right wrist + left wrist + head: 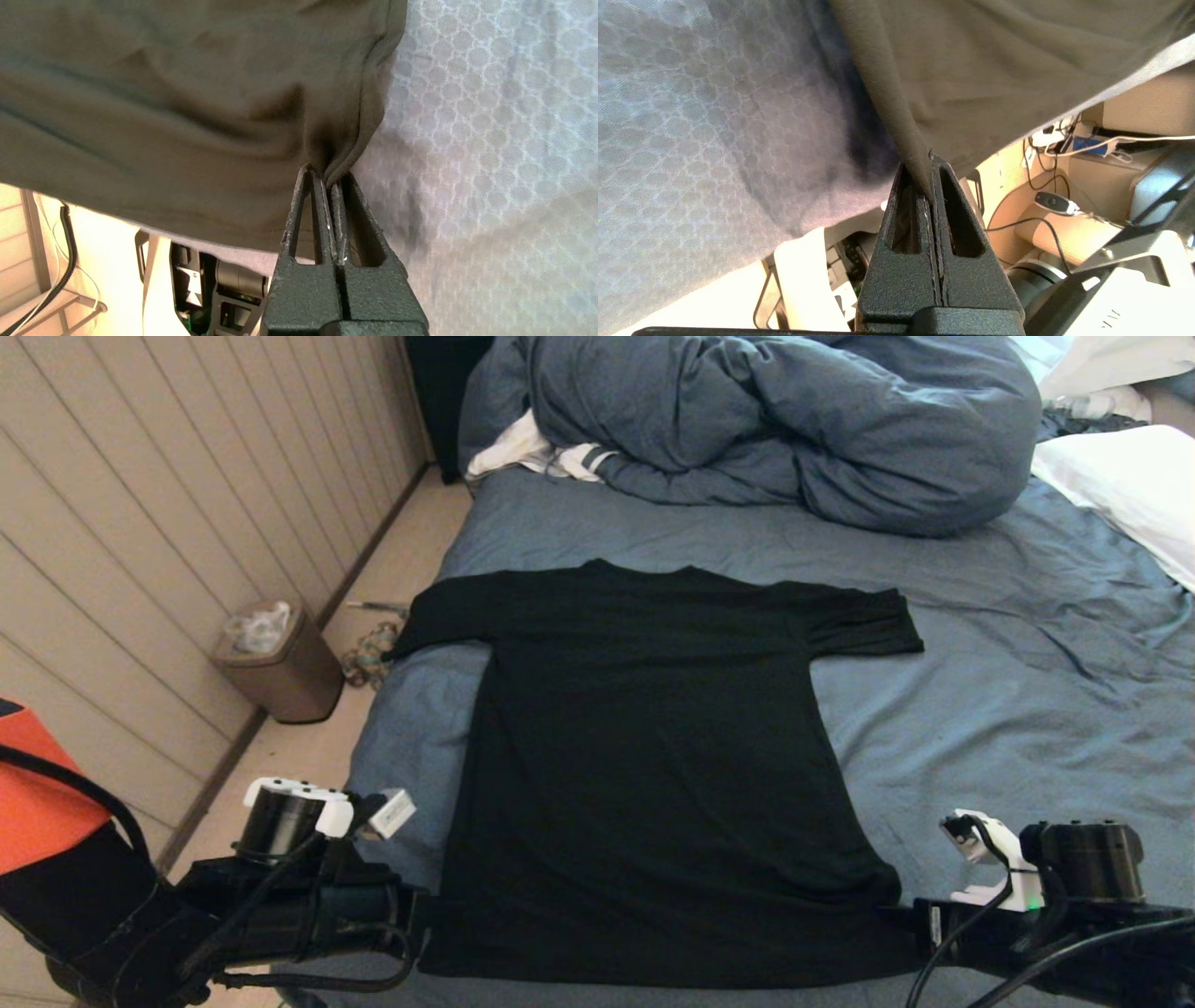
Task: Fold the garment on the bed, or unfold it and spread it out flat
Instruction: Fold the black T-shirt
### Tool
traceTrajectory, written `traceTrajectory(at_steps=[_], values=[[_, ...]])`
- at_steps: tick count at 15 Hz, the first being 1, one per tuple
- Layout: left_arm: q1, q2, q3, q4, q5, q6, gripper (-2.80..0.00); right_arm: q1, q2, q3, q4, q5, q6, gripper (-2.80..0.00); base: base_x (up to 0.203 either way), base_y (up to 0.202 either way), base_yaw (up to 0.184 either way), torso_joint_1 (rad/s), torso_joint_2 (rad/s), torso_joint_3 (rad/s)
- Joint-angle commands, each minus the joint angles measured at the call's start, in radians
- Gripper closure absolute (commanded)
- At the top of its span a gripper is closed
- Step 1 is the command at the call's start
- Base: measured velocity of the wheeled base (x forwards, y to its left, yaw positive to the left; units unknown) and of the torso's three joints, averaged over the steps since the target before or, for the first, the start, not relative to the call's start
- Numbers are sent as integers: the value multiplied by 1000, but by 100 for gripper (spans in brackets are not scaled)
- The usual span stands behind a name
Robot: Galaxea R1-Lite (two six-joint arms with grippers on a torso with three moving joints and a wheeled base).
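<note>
Two grippers have the garment (653, 756) by its hem corners at the near edge of the bed (1027, 709). Your left gripper (927, 186) has its fingers pressed together on a thin fold of the black fabric at the hem's left corner; your right gripper (327, 179) pinches a small bunch at the right corner, where the stitched edge curls in. Holding both corners keeps the hem taut between the arms, so you can judge the shirt's width and lift or drag it evenly. The shirt lies spread flat across the sheet, collar toward the far edge near the bunched duvet (766, 420), both sleeves out, the left one reaching the bed's left edge. It still needs some straightening: pull the hem toward you, away from the collar, keeping both grips level.
</note>
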Motion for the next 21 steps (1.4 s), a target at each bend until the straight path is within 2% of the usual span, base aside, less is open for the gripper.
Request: traceTrajectory(at_steps=[1,6,8,15,21], values=[[0,-73,23,-1,-3,-1,0,1,-46,17,-3,3,1,0,0,0,0,0,0,0],[-33,-107,152,-7,-19,11,0,25,-119,147,-6,2,-10,0,0,0,0,0,0,0],[-56,-116,203,-8,-16,65,0,27,-155,190,-8,3,-14,0,0,0,0,0,0,0],[-65,-218,245,25,-12,75,0,21,-237,195,66,0,-12,0,0,0,0,0,0,0],[-87,-316,279,128,-15,78,0,46,-413,190,297,-1,-18,0,0,0,0,0,0,0]])
